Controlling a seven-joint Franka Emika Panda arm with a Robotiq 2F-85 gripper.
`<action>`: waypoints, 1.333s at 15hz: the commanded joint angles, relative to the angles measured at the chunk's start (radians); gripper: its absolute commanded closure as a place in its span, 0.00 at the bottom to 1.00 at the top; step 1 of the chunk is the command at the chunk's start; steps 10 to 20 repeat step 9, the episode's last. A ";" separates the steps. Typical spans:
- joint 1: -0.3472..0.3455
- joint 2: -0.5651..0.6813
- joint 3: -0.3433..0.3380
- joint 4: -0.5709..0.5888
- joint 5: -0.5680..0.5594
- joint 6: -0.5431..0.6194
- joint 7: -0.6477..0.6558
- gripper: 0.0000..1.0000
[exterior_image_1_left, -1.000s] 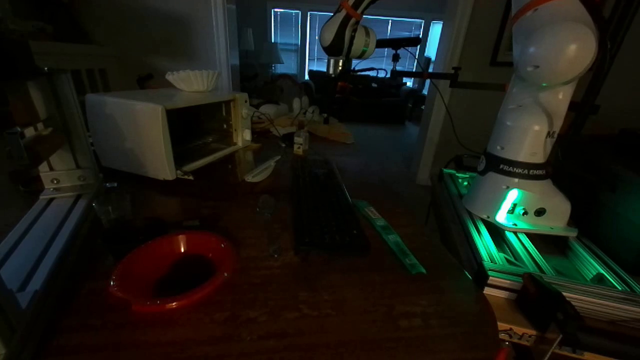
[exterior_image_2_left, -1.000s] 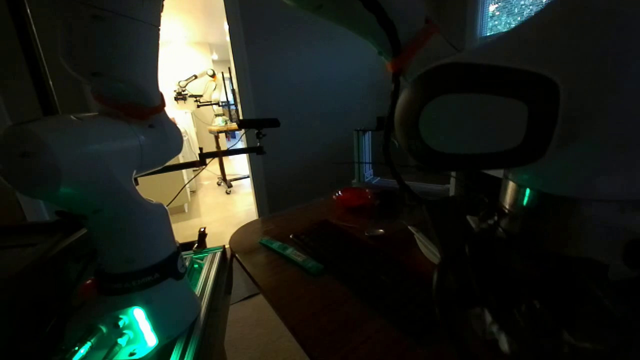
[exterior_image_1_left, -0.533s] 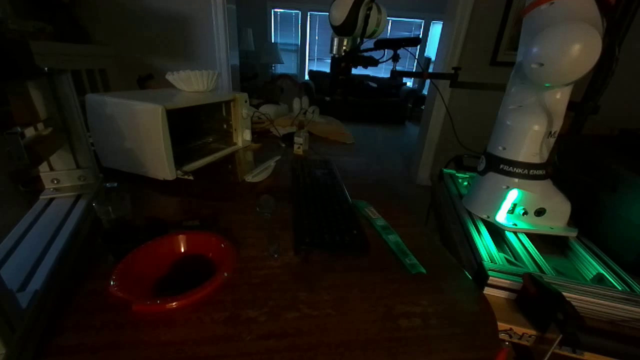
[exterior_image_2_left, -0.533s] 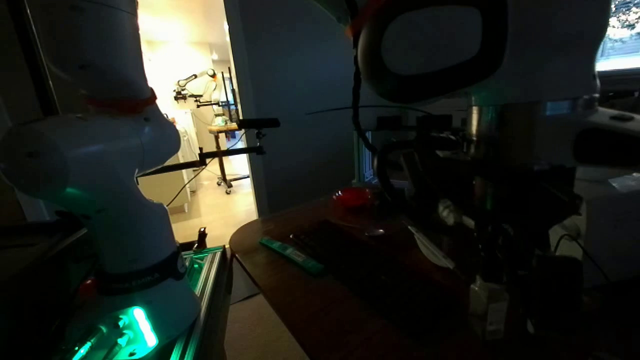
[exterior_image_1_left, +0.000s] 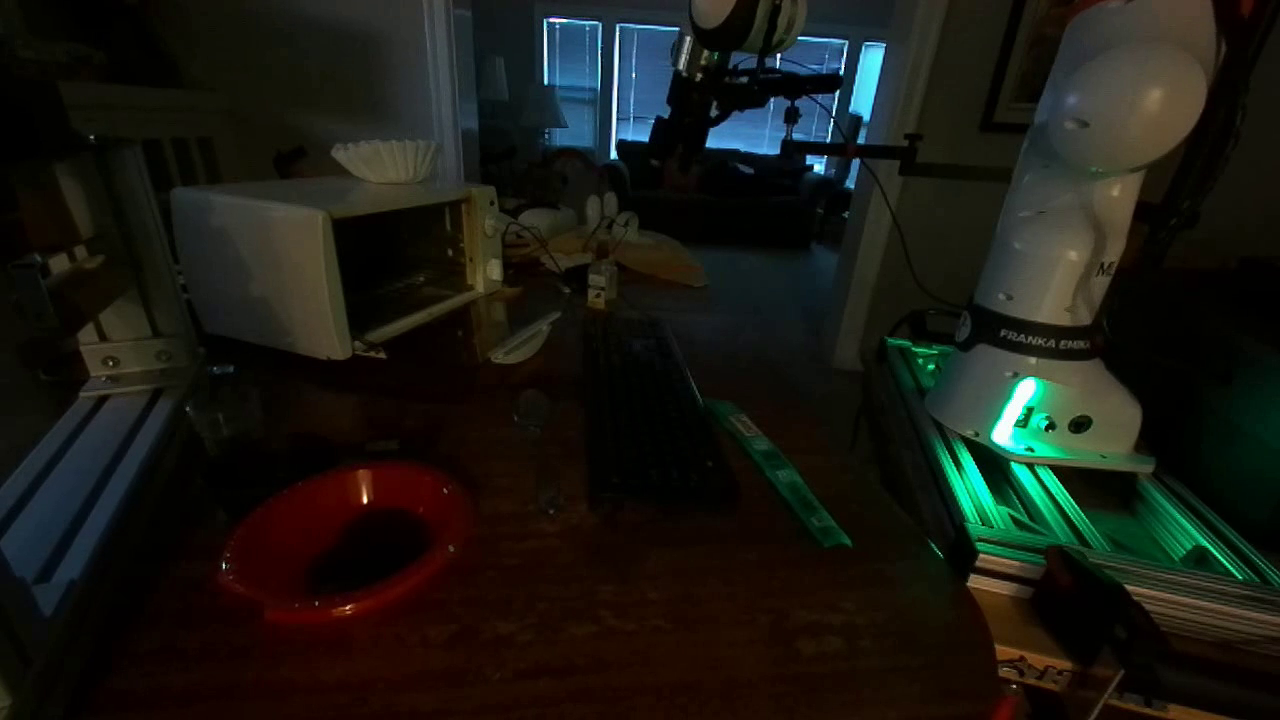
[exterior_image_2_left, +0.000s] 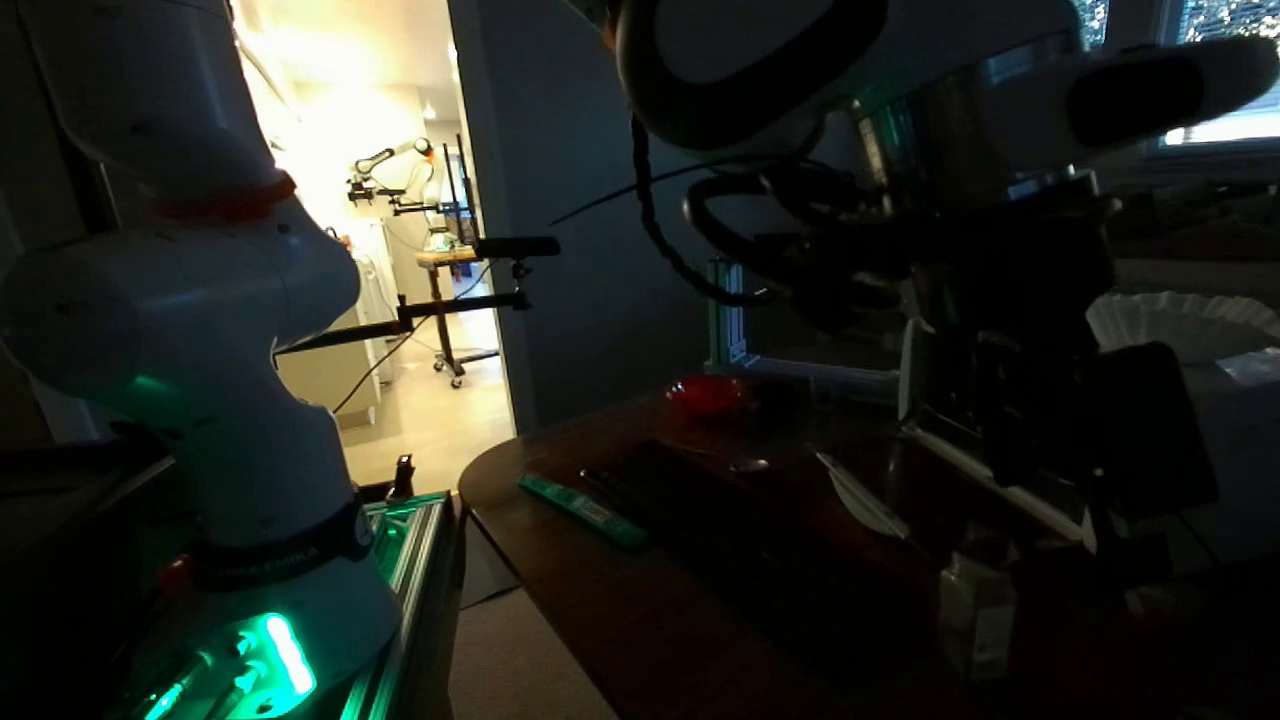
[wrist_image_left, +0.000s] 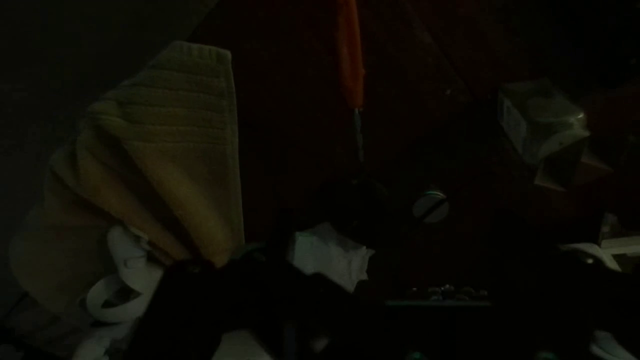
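Note:
My gripper (exterior_image_2_left: 1060, 450) hangs tilted above the far part of the table and is very dark in every view. In an exterior view it shows as a dark shape (exterior_image_1_left: 682, 135) in front of the windows. I cannot make out whether its fingers are apart or closed. A small clear bottle or box (exterior_image_2_left: 978, 610) stands on the table below it and also shows in the wrist view (wrist_image_left: 542, 122). The wrist view also shows a crumpled white piece (wrist_image_left: 330, 255), a slotted round disc (wrist_image_left: 431, 206), an orange-handled tool (wrist_image_left: 352, 55) and a tan towel (wrist_image_left: 170, 130).
A white toaster oven (exterior_image_1_left: 260, 260) with its front open carries paper filters (exterior_image_1_left: 385, 161). On the table are a red bowl (exterior_image_1_left: 445, 500), dark keyboard (exterior_image_1_left: 655, 420), green strip (exterior_image_1_left: 780, 475), spoon (exterior_image_2_left: 748, 465) and white flat piece (exterior_image_1_left: 525, 338). White looped objects (wrist_image_left: 127, 270) lie by the towel.
The wrist and gripper have risen and tilted, moving right in an exterior view and left in the view nearer the arm. The bottle or box there has come into clear sight. The table objects have not moved.

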 joint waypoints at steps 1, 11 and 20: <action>0.007 -0.070 -0.013 -0.082 -0.043 0.081 0.018 0.00; 0.012 -0.059 -0.015 -0.062 -0.015 0.065 0.018 0.00; 0.012 -0.059 -0.015 -0.062 -0.015 0.065 0.018 0.00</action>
